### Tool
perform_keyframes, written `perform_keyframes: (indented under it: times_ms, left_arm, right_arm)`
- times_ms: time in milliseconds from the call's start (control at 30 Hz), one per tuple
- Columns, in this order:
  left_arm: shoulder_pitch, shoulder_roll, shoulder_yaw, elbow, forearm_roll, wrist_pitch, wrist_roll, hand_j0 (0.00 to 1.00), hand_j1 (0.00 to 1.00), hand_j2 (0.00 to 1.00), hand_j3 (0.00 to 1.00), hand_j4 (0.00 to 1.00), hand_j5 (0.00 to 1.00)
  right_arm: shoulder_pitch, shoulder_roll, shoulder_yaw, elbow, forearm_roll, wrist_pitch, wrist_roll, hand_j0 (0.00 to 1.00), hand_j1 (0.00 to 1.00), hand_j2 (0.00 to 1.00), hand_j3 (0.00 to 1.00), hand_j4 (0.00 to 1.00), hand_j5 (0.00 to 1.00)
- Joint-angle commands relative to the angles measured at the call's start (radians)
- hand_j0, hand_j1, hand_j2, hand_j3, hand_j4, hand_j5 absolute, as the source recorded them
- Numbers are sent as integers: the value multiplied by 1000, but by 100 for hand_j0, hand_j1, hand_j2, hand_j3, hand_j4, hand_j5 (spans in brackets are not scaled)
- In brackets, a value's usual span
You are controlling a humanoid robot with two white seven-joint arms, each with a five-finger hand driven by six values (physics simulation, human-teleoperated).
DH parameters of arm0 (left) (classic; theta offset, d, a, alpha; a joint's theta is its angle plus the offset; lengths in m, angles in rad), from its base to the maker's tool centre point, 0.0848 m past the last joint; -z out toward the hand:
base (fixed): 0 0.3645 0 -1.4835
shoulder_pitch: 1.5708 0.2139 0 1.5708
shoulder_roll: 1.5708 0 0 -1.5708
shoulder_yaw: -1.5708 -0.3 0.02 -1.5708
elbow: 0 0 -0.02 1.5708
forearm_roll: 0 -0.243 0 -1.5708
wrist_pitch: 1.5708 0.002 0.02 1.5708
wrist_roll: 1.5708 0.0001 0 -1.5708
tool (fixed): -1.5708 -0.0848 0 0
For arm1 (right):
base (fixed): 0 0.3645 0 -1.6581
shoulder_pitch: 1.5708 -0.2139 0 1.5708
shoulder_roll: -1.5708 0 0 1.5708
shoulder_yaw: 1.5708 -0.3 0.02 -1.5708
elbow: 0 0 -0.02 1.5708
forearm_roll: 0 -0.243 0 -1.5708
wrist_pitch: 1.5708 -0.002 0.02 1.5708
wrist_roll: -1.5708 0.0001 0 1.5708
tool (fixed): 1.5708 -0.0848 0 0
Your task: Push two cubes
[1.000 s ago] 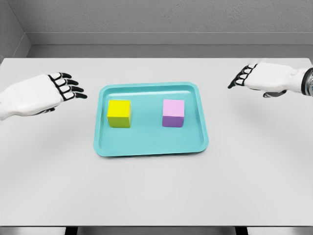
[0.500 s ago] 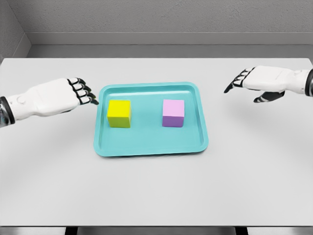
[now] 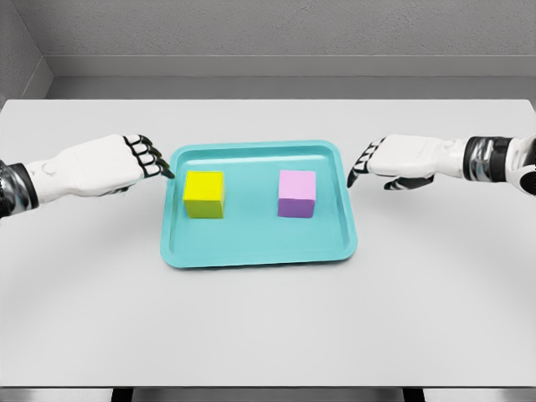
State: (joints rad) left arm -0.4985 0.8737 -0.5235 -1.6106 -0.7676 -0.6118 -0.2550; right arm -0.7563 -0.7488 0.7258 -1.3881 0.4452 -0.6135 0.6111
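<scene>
simulated test cell | bare white table (image 3: 268,327) | plain grey walls (image 3: 268,29)

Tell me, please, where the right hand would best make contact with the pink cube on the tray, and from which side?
Probably the pink cube's right-hand vertical face, approached from the right over the teal tray's low rim. The cube sits flat and square, so that face is broad and upright. The right hand is just outside that rim, fingers extended toward it, holding nothing. Flat fingertips against the face suit a push better than a pinch.
</scene>
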Motion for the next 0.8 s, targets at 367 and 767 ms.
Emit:
perform_keyframes:
  times_ms: [367,767]
  left_arm:
    - [-3,-45,-32,101,5,1,-10,81,81,81,81,81,81]
    - [-12,-79,-50,126,2,1,-23,81,81,81,81,81,81]
  right_arm:
    - [-2,77,30,37,52,3,0,66,66,66,66,66,66]
    - [-8,121,30,47,67,3,0,66,66,66,66,66,66]
